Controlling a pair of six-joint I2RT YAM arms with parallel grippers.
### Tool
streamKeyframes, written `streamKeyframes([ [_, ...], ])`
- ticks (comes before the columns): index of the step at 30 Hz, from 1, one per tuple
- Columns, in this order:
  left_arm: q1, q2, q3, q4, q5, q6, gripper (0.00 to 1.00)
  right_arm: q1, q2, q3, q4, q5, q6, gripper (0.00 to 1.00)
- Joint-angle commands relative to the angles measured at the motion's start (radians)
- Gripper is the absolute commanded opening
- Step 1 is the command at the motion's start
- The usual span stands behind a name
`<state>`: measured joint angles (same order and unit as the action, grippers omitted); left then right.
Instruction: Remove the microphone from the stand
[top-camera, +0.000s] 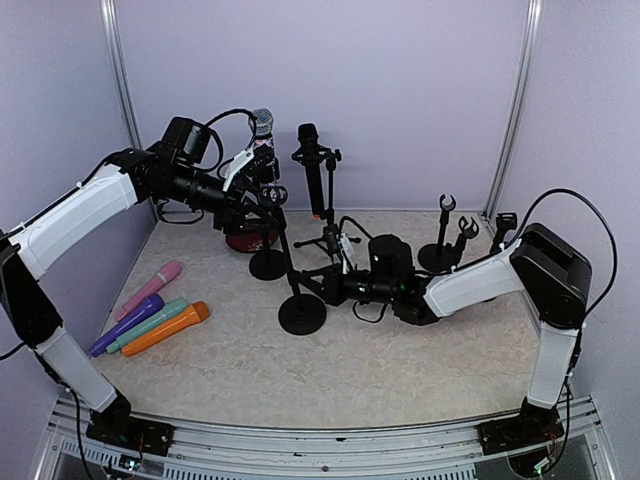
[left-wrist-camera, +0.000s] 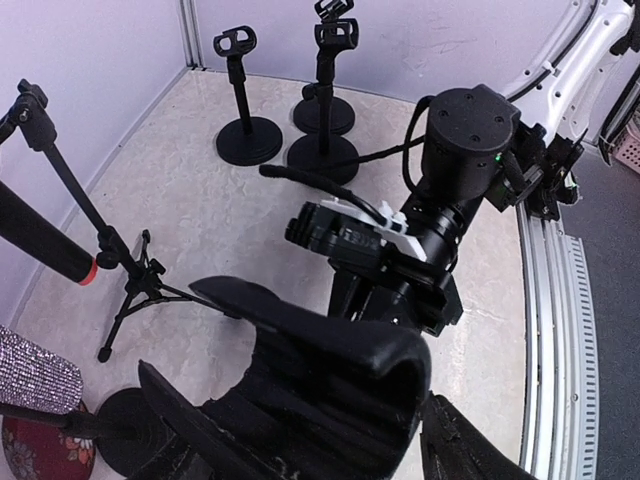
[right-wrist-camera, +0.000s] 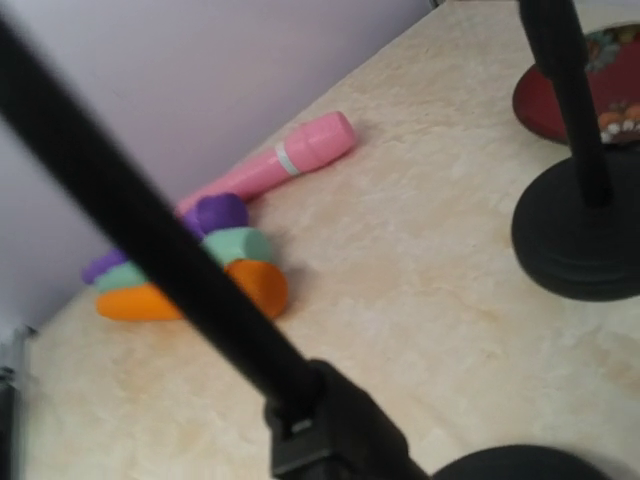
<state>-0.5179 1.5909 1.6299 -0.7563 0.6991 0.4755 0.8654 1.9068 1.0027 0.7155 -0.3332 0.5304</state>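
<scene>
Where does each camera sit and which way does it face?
Top external: above and behind the bases, facing down over the table; both arms show.
Left wrist: on the left arm, facing the right arm's wrist and empty stands; own fingers low.
Right wrist: low, facing left past a blurred stand pole to the pink microphone; fingers unclear.
Shared: top external also shows that pink microphone.

The top view looks down from above and behind the arm bases and takes in the whole worktop (top-camera: 400, 370), with the black stand (top-camera: 301, 313) near centre. The left wrist view looks from beside the stand's upper end, down and across to the right arm (left-wrist-camera: 470, 130), which the top view also shows. The right wrist view sits low and very close to the stand's pole (right-wrist-camera: 150, 230). It faces the pink microphone (right-wrist-camera: 270, 165) left of the stand, also seen from the top.
</scene>
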Motion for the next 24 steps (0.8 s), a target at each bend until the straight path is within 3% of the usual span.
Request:
streamKeyframes([
  [1,-0.014,0.020,0.056,-0.006,0.010,0.017,0.62,0.071,-0.037,-0.021,-0.103,0.078,-0.216,0.00],
  [6,-0.031,0.030,0.078,-0.033,0.006,0.043,0.61,0.127,-0.048,0.005,-0.180,0.213,-0.396,0.00],
  [11,-0.040,0.030,0.082,-0.057,0.010,0.059,0.61,0.204,-0.067,0.019,-0.225,0.453,-0.623,0.00],
  [19,-0.042,0.026,0.081,-0.084,0.005,0.075,0.61,0.326,-0.040,0.023,-0.109,0.838,-1.029,0.00],
  [24,-0.041,0.012,0.078,-0.101,-0.008,0.089,0.61,0.372,0.004,0.043,0.023,0.971,-1.243,0.16],
])
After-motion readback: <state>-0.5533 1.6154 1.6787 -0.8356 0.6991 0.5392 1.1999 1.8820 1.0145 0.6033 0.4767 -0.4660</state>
